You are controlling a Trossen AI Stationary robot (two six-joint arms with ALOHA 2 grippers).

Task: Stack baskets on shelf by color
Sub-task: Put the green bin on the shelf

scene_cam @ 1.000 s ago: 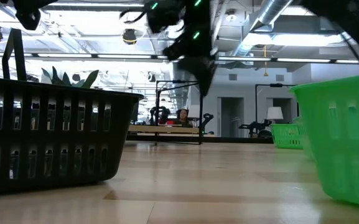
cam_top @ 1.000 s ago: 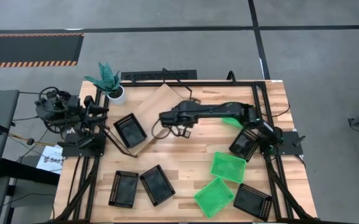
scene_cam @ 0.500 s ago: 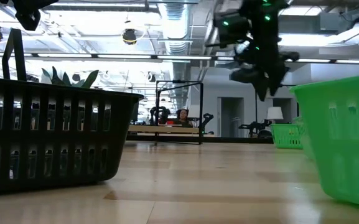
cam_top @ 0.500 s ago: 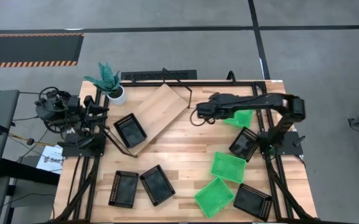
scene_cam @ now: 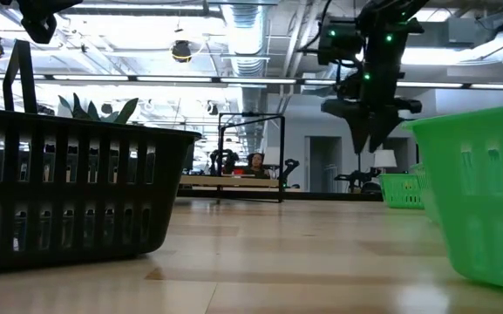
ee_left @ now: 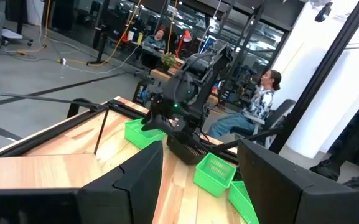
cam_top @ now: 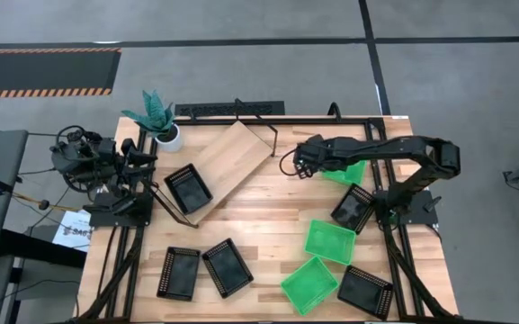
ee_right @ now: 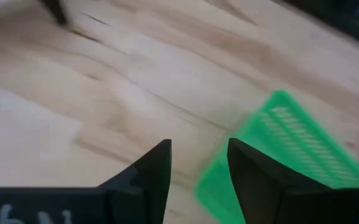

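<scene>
The right gripper (ee_right: 195,163) is hovering over the counter (cam_top: 268,225), jaws parted and empty, a green basket (ee_right: 294,146) lying just beyond them.

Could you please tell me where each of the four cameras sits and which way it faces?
High view: overhead, straight down on the wooden table; both arms show.
Low view: at tabletop height, level across; right gripper hangs above.
Left wrist view: on the parked left arm, facing across the table; its own dark fingers show.
Right wrist view: looks down at the tabletop; own fingers show, apart.
Shared: the bright green mesh plastic basket under the right gripper also shows overhead.
</scene>
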